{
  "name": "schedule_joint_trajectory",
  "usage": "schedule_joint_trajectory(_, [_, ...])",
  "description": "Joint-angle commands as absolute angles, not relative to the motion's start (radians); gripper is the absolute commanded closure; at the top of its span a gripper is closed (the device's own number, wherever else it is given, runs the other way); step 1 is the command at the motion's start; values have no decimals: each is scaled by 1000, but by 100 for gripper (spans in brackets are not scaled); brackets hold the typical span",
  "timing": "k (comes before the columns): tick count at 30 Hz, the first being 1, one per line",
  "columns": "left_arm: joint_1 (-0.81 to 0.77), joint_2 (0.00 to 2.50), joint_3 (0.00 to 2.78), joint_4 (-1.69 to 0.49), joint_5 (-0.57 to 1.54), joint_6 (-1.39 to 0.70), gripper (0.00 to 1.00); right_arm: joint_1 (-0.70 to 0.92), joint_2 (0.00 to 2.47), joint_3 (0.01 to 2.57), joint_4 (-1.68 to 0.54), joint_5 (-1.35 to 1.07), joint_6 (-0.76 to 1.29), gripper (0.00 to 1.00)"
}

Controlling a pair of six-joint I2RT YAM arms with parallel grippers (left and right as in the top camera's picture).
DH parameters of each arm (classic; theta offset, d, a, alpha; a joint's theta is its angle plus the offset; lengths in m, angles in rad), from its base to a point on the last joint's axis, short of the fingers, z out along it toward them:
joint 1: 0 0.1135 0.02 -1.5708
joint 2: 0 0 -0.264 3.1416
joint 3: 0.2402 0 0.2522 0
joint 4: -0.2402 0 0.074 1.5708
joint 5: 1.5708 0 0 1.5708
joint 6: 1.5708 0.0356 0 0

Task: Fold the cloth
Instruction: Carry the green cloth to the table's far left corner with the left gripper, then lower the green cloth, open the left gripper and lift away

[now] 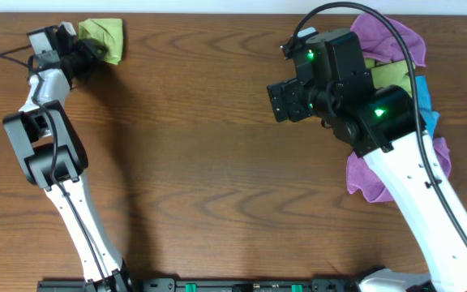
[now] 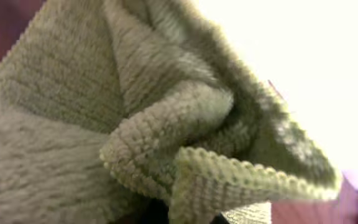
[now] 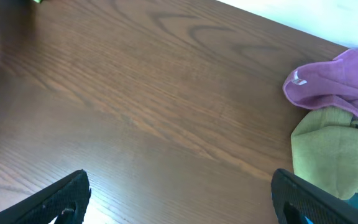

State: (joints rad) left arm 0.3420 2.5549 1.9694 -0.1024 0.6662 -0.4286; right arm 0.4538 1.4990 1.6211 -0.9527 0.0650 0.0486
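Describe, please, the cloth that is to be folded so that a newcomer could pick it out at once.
Look to the far-left corner of the wooden table, where the left hand is shut on a bunched cloth. It is bright lime green and lies alone there, well apart from the heap of purple, olive and blue cloths on the right side.

White links are joined by black housings on both arms. Black cables are run along the left arm (image 1: 67,207). On the right arm (image 1: 416,182), two green lights are seen on the black wrist block, with a black cable arched over its 12 o'clock side. Its fingers (image 3: 61,198) are matt black.
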Motion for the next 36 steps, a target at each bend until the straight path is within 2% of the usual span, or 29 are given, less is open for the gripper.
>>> schedule_joint_trajectory(1, [349, 2563, 2034, -155, 635, -289, 94, 443, 1504, 1624, -952, 75, 74, 7])
schedule_joint_trajectory(5, [349, 2563, 2051, -227, 590, -248, 94, 443, 1504, 1624, -952, 75, 86, 7])
schedule_joint_trajectory(7, [349, 2563, 2051, -246, 573, -247, 91, 444, 1504, 1624, -952, 75, 89, 7])
schedule_joint_trajectory(8, [349, 2563, 2051, -252, 569, -247, 79, 444, 1504, 1624, -952, 75, 89, 7])
schedule_joint_trajectory(10, [349, 2563, 2051, -260, 569, -247, 43, 444, 1504, 1624, -953, 75, 89, 7])
schedule_joint_trajectory(12, [350, 2563, 2051, -273, 569, -247, 21, 444, 1504, 1624, -953, 75, 90, 7])
schedule_joint_trajectory(13, [349, 2563, 2051, -280, 569, -247, 2, 444, 1504, 1624, -954, 75, 90, 7])
schedule_joint_trajectory(14, [349, 2563, 2051, -289, 570, -247, 5, 444, 1504, 1624, -954, 75, 90, 7])
schedule_joint_trajectory(25, [350, 2505, 2052, -445, 562, -247, 5, 444, 1504, 1624, -958, 75, 89, 7])
schedule_joint_trajectory(30, [349, 2416, 2052, -575, 450, -246, 5, 444, 1504, 1624, -957, 75, 89, 7])
schedule_joint_trajectory(36, [349, 2339, 2052, -629, 374, -239, 5, 444, 1504, 1624, -953, 75, 89, 7])
